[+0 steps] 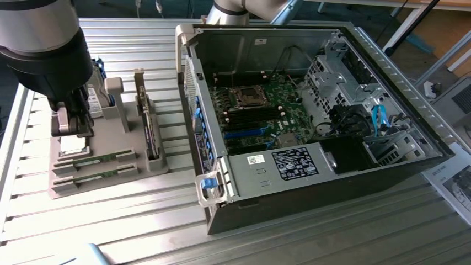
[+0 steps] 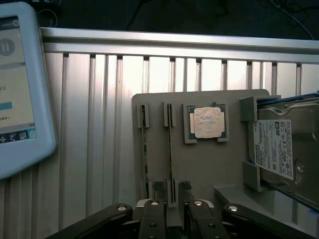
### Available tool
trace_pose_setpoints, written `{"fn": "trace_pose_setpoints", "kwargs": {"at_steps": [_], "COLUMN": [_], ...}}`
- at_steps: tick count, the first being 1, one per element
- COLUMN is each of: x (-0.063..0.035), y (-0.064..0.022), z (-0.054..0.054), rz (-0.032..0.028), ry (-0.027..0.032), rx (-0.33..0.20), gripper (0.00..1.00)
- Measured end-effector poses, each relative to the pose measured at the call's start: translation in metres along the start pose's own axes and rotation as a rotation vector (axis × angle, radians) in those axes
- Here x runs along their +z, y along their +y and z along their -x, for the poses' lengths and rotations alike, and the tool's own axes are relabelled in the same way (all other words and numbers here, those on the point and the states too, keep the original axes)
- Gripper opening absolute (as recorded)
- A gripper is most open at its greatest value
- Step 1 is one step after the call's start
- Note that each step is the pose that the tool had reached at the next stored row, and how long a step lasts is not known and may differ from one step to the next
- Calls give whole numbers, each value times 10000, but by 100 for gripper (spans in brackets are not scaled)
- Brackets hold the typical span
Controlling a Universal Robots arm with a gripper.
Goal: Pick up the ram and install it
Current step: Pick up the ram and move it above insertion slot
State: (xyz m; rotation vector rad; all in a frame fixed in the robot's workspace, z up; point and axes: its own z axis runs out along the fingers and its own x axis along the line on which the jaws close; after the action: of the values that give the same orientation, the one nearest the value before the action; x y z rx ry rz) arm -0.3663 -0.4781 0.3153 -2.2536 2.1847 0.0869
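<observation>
A ribbed metal counter (image 1: 110, 221) carries a grey tray (image 1: 121, 141) on the exterior view's left and an open computer case (image 1: 316, 165) on its right, side panel off and motherboard exposed.

Two green sticks stand on edge in the tray's slotted holders, side by side and apart. The ram (image 2: 170, 149) to be picked looks to be the one nearer the processor chip (image 2: 208, 122). The second stick (image 2: 144, 149) lies beyond it, towards the tablet (image 2: 20, 84). A hard drive (image 2: 279, 149) sits on the chip's far side.

The claw (image 2: 173, 201) hangs above the tray with its fingers (image 2: 153, 219) only a narrow gap apart and nothing between them. In the wrist view the fingertips line up with the near end of the ram, one on each side, though I cannot tell how high above it they are.

I judge this to be the approach of the pick-up step: no stick has left its holder, and nothing has been carried to the case.

A sound grasp here calls for the fingers to straddle the thin board squarely, clear of the holder's posts and the neighbouring stick. The pull then has to follow the line of the slots so the board does not bind.
</observation>
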Motion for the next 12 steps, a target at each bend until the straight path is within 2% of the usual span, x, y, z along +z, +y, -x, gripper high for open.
{"fn": "trace_pose_setpoints", "kwargs": {"at_steps": [12], "x": [180], "y": [-5], "z": [-41], "rz": [0], "ry": [-12], "rx": [0], "gripper": [25]}}
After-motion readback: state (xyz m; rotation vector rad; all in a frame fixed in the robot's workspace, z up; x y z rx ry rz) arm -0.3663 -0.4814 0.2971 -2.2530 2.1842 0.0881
